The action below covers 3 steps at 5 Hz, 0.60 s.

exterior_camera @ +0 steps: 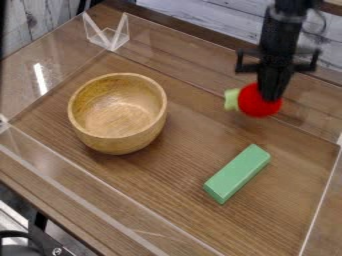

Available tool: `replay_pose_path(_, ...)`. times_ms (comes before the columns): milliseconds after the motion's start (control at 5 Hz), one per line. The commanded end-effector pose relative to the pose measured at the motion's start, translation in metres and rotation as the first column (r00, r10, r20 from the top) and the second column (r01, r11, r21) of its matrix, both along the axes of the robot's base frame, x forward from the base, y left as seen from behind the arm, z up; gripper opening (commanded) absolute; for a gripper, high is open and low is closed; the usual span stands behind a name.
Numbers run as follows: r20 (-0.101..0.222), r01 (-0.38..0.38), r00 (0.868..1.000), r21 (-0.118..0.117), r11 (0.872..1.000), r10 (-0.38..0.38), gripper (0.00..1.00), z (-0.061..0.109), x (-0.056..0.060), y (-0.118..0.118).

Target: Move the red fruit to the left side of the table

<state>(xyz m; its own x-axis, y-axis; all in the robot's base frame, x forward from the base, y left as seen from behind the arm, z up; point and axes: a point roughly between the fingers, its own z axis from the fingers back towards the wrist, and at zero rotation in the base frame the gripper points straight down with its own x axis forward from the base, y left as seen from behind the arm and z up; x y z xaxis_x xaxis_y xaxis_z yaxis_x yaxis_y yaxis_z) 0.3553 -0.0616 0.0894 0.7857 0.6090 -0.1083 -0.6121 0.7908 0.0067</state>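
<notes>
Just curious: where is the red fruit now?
The red fruit is on the camera view's right side, in the gripper, right of the wooden bowl.

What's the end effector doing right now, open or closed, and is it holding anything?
End effector: closed, gripping the red fruit.

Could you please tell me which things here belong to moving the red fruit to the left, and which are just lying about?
Belonging to the job: red fruit; end effector, closed on it; table.

Just lying about: wooden bowl; green block; clear folded piece at the back corner.
</notes>
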Motion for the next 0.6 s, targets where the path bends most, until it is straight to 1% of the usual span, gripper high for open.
replay_pose_path(0, 0.126, -0.008, 0.992, -0.041, 0.999, 0.013, 0.0, 0.069, 0.0, 0.025)
replay_pose_path(200, 0.152, -0.05, 0.987, -0.049, 0.998, 0.057, 0.0, 0.097, -0.007, 0.075)
replay_pose_path(400, 0.149, -0.086, 0.985, -0.038, 0.996, 0.091, 0.0, 0.107, -0.017, 0.12)
